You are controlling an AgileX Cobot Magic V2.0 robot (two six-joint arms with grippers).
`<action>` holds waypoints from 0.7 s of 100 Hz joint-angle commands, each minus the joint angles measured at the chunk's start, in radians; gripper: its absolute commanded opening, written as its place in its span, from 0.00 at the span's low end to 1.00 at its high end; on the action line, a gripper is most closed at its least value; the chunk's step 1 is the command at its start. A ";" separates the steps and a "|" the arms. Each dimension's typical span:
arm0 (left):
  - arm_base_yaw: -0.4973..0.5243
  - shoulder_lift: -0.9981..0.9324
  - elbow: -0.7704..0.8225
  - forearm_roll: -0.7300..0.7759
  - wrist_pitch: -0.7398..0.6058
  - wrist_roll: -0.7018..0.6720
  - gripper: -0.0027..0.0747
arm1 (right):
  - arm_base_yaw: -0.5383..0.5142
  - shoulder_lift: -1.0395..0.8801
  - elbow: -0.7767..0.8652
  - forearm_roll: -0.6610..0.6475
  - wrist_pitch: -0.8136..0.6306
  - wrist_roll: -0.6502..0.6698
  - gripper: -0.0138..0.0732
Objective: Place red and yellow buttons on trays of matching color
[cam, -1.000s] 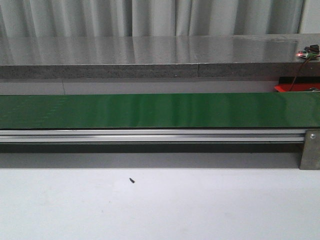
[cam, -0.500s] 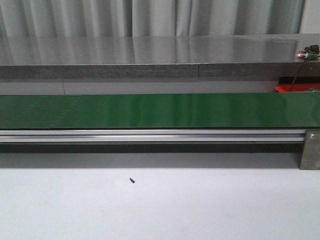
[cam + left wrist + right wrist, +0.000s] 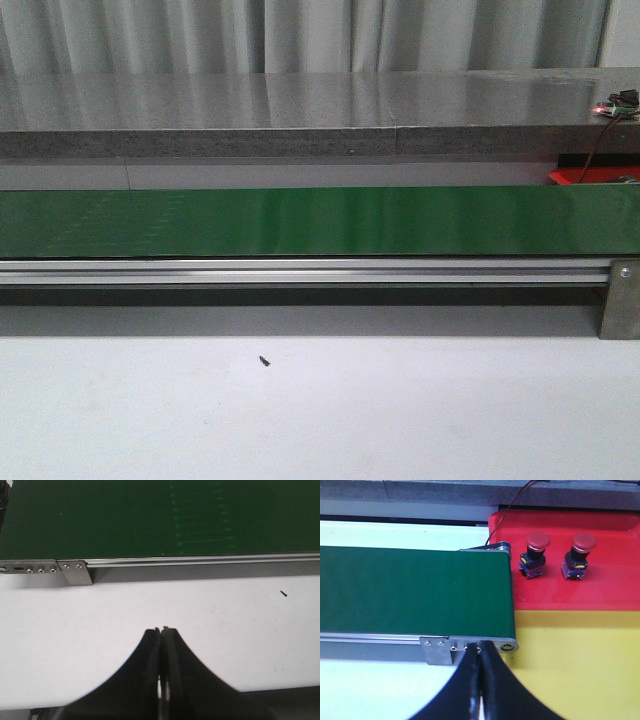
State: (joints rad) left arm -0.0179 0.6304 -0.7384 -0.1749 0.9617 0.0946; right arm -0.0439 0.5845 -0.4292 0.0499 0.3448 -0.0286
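The green belt [image 3: 320,220] runs bare in front of me, so I'd wait. The red tray [image 3: 600,560] already holds two red buttons [image 3: 536,555]; the yellow tray [image 3: 580,655] holds none. My left gripper [image 3: 161,630] and right gripper [image 3: 480,647] sit pinched closed, holding nothing; I'd open one before a button arrives.

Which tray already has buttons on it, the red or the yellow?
The red tray: two red buttons stand on it. The yellow tray shows none.
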 commanded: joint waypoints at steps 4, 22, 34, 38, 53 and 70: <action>-0.010 -0.001 -0.024 -0.016 -0.055 0.001 0.01 | 0.002 -0.002 -0.025 -0.003 -0.090 -0.004 0.09; -0.010 -0.001 -0.024 -0.016 -0.055 0.001 0.01 | 0.002 -0.002 -0.025 -0.003 -0.080 -0.004 0.09; -0.010 -0.001 -0.024 -0.016 -0.055 0.001 0.01 | 0.002 -0.002 -0.025 -0.003 -0.080 -0.004 0.09; -0.010 -0.001 -0.024 -0.016 -0.055 0.001 0.01 | 0.002 -0.002 -0.025 -0.003 -0.080 -0.004 0.09; -0.010 -0.001 -0.024 -0.016 -0.055 0.001 0.01 | 0.002 -0.002 -0.025 -0.003 -0.080 -0.004 0.09; -0.010 -0.001 -0.024 -0.014 -0.057 0.001 0.01 | 0.002 -0.002 -0.025 -0.003 -0.080 -0.004 0.09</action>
State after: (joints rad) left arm -0.0179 0.6304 -0.7384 -0.1749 0.9617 0.0946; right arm -0.0439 0.5829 -0.4268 0.0499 0.3371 -0.0286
